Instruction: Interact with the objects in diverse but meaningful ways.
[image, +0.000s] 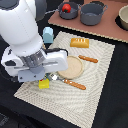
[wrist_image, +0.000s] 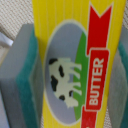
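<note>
The yellow butter block (image: 44, 84) is held in my gripper just above the striped placemat (image: 95, 90) at the exterior view's left. My gripper (image: 43, 80) is right over it, mostly hidden under the white arm. The wrist view shows the butter block (wrist_image: 75, 65) filling the gap of my gripper (wrist_image: 75, 75), with the green finger pads (wrist_image: 29, 75) against both of its sides. An orange-yellow bread loaf (image: 79, 42) lies at the mat's far part. Behind the arm stands a pale blue carton (image: 48, 35). A small red ball (image: 65, 8) sits in a grey pot (image: 71, 12).
A round tan plate (image: 71, 67) lies mid-mat with a wooden-handled fork (image: 67, 81) and knife (image: 88, 59) beside it. A second grey pot (image: 93, 13) and a bowl (image: 123, 17) stand on the brown board (image: 100, 29) at the back.
</note>
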